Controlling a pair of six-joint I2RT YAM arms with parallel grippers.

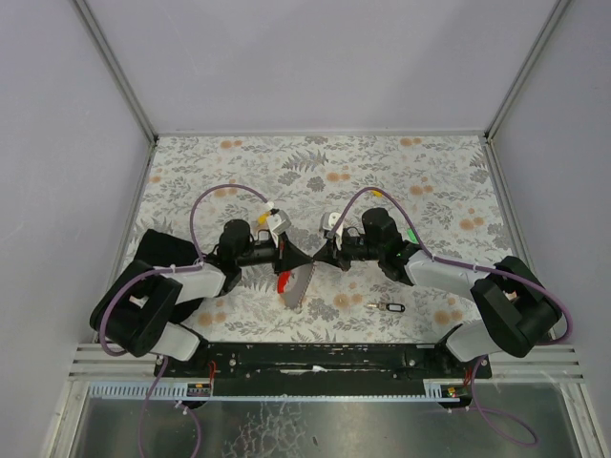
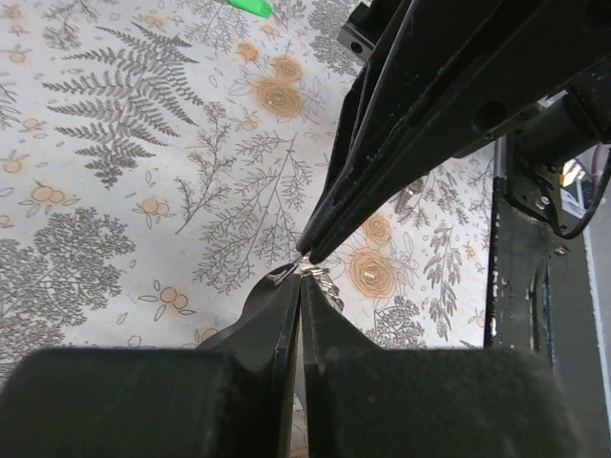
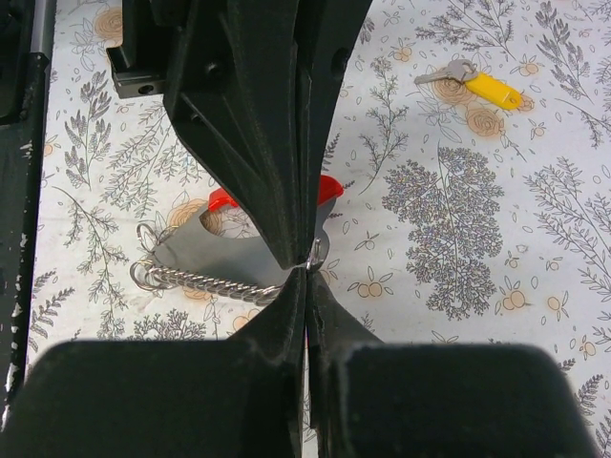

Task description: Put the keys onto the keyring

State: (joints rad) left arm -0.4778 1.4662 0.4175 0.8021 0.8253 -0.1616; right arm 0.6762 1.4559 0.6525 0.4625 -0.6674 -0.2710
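Observation:
The keyring hangs between my two grippers: a red loop (image 1: 284, 281) joined to a flat grey fan piece (image 1: 298, 286), with a silver chain (image 3: 205, 282). In the right wrist view the grey piece (image 3: 224, 253) and red loop (image 3: 221, 198) sit behind the fingertips. My left gripper (image 1: 304, 256) and right gripper (image 1: 319, 256) meet tip to tip. Both are shut on a small metal ring of the keyring (image 3: 316, 254), which also shows in the left wrist view (image 2: 304, 261). A black-headed key (image 1: 387, 306) lies on the table near the right arm, held by nothing.
A yellow-headed key (image 3: 482, 87) lies on the floral cloth beyond the left arm. A green-headed key (image 2: 244, 7) lies by the right arm. The black base rail (image 1: 315, 358) runs along the near edge. Grey walls close in the table.

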